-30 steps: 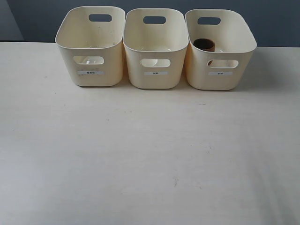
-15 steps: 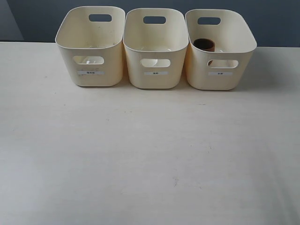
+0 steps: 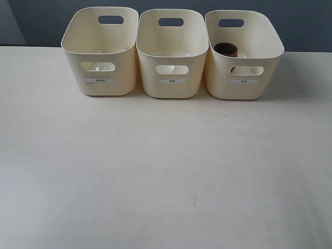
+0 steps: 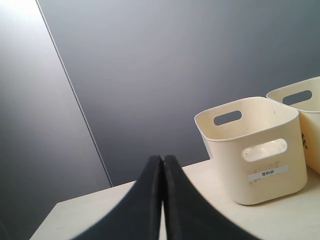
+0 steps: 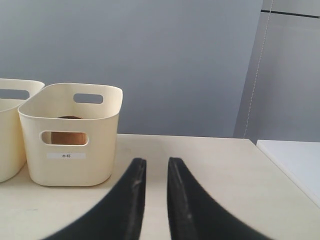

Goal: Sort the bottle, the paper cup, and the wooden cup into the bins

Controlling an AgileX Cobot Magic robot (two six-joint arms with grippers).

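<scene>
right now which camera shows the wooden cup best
The exterior view: it looks down into the right-hand bin, showing the wooden cup's dark rim. The right wrist view shows only a brown patch through that bin's handle hole and a sliver of the cup in its top opening. The left wrist view shows none of it.

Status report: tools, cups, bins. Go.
Left tool shut, empty. Right tool slightly open, empty. Wooden cup in right bin. Nothing in the way.
</scene>
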